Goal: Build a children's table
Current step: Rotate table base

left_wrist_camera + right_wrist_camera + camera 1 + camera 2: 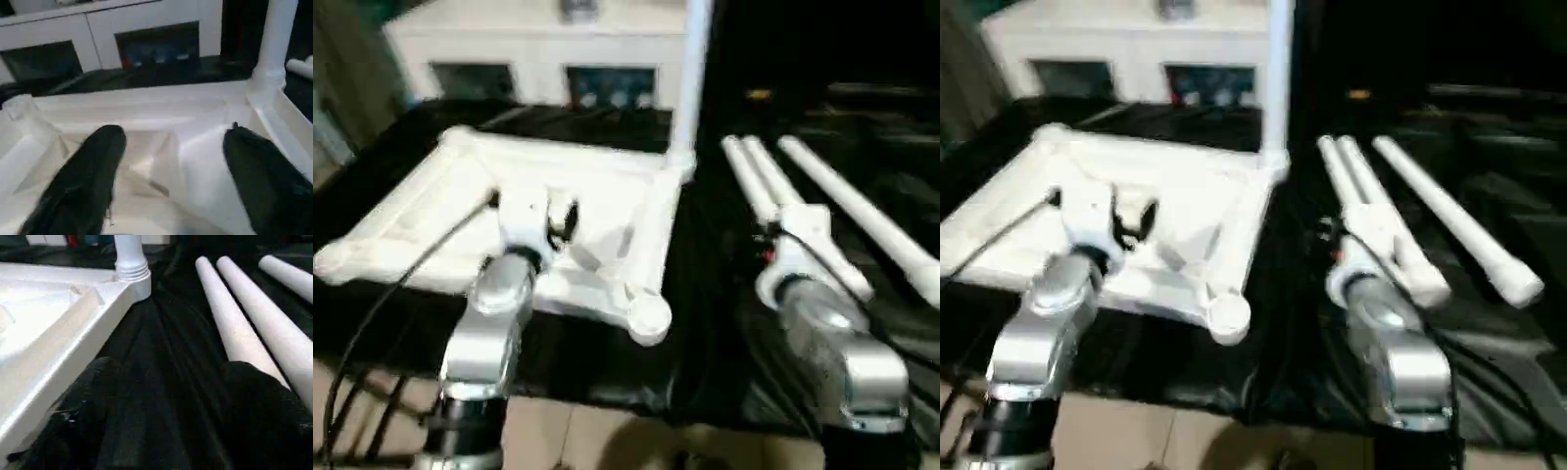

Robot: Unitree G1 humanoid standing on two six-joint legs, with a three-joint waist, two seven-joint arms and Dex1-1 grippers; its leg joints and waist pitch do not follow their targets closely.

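Note:
The white tabletop point(607, 176) lies upside down on a black cloth, ribbed underside up, with round sockets at its corners. One white leg point(690, 78) stands upright in the far right socket point(134, 281). Three loose legs point(862, 211) lie side by side on the cloth to the right. My left gripper point(172, 132) hovers over the tabletop's underside, open, with nothing between its black fingers point(98, 161). My right gripper point(173, 369) is low over the cloth between the tabletop's right edge and the nearest loose leg point(230, 318). It is open and empty.
A white cabinet point(538, 49) with dark glass doors stands behind the work. The black cloth point(724, 323) ends at a near edge, with pale floor point(568, 436) below it. Black cables point(362, 333) hang beside my left forearm.

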